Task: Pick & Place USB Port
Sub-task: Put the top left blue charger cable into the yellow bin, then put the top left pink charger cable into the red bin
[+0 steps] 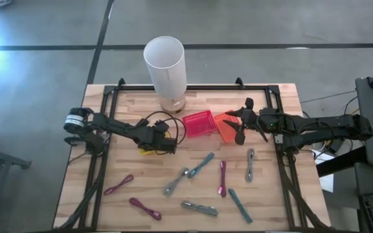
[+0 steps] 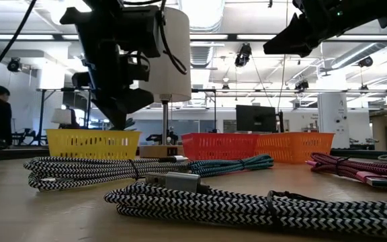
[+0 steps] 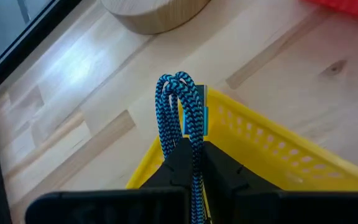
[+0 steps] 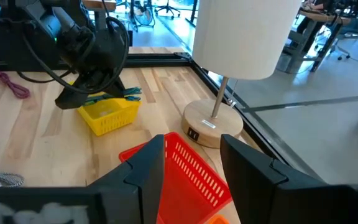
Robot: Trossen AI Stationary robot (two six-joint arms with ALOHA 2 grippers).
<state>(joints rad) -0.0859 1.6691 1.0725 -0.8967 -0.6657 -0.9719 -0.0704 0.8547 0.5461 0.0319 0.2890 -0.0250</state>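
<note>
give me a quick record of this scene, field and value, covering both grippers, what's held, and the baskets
left gripper: shut on a folded blue braided cable, above the yellow plastic basket
right gripper: open, empty, above the red plastic basket
orange basket: beside the red one
white-shaded lamp with wooden base: at the table's far edge
loose cables: several bundled on the wooden table, near side

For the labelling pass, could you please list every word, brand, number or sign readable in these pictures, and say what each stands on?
None can be read anywhere.
Lamp base: a small dark mark on its front edge, too small to read.
Lamp shade, yellow basket, red basket: plain, no print.
Cables on the table: woven pattern only, no lettering visible.
Room screens behind: dark, nothing legible.
</note>
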